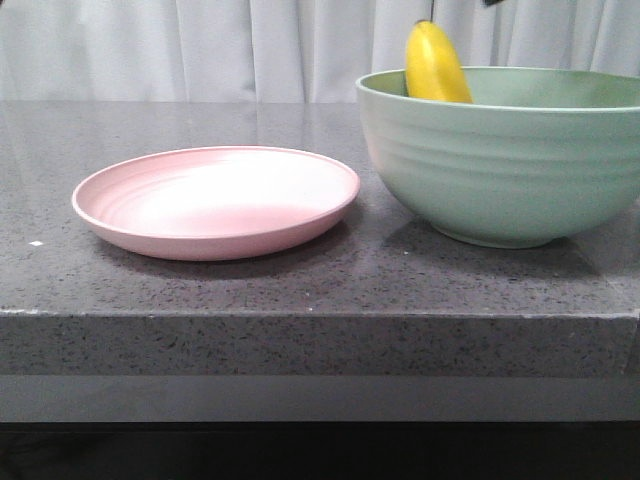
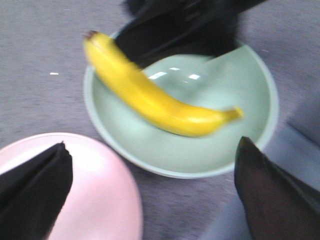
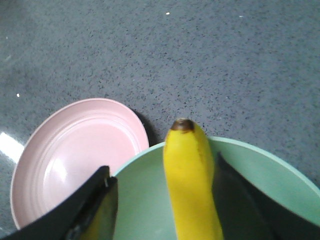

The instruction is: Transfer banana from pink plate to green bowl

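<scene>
**Banana over green bowl, plate bare**

Grey speckled stone forms the counter (image 1: 300,290), with pale pleated curtains (image 1: 200,45) hanging behind it. On this surface the pink plate (image 1: 215,200) sits left of the green bowl (image 1: 510,150) in the front view; the two stand just beside each other, and whether their rims touch cannot be told. The plate carries nothing.

The banana (image 1: 436,65) shows above the bowl's far-left rim in the front view, its lower part hidden behind the bowl wall. The left wrist view shows it stretched across the bowl's interior, one end projecting past the rim (that picture is motion-blurred, so contact with the bowl floor cannot be confirmed).

The right gripper (image 3: 165,205) appears in its own wrist view with a dark finger on either side of the banana: one finger (image 3: 235,200) lies against the fruit, while the other stands clear of it with a gap between. The fingers' bases are cut off by the picture's edge, so whether the banana is clamped cannot be told. A dark mass over the bowl's rim in the left wrist view is likely this same gripper, though too blurred to read.

The left gripper (image 2: 150,200) is spread wide with nothing between its fingers (image 2: 35,180); one overlaps the plate, the other lies beside the bowl. Neither arm is clearly visible in the front view.

A small white fleck (image 1: 36,243) lies on the counter left of the plate.
</scene>
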{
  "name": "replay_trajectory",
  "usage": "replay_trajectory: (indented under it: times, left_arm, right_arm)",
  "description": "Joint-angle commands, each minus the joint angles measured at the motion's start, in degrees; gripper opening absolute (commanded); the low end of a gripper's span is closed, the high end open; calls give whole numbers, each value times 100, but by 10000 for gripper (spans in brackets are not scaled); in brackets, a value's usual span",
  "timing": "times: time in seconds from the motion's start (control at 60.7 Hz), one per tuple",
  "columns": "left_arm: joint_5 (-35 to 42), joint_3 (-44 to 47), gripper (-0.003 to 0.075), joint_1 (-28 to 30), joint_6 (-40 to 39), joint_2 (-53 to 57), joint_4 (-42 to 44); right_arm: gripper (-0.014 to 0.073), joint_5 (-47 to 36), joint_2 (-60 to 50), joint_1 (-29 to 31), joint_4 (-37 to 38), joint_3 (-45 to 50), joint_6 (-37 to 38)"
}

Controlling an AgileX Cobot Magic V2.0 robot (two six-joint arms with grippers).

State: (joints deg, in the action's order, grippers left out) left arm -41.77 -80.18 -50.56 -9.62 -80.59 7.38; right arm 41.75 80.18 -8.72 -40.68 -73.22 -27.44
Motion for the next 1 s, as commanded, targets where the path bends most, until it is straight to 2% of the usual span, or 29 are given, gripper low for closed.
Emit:
replay_trajectory:
  times: [0.0,0.099,0.264,0.296,0.362,0.494,0.609,0.758,0.988]
  left_arm:
    - [379,-191,561,266,-571,318,730]
    - [347,-191,428,739,-871,437,1066]
    - [198,-191,120,1779,-951,727,1077]
    - [173,-191,60,1987,-960,796,1077]
    - [162,-118,-19,2337,-960,973,1077]
    - [178,202,-20,2945,-971,1437,1067]
    - [434,820,-20,3227,-971,1993,1067]
    - [1085,2123,-20,3296,-983,2972,947]
    - [2003,4114,-20,3296,-983,4667,823]
  right_arm:
    - [371,273,-366,207,334,-429,931]
    - [220,676,-487,361,1217,-753,1628]
    - [-39,1037,-699,469,2008,-863,1864]
    - [-72,1058,-723,469,2075,-857,1871]
    - [-56,1112,-790,469,2205,-857,1877]
    - [-60,1061,-1019,469,2380,-738,1973]
    - [-60,737,-1472,469,2380,-252,1973]
    - [-60,-283,-2520,457,2375,1023,1946]
    - [-60,-1295,-4322,457,2375,3010,1617]
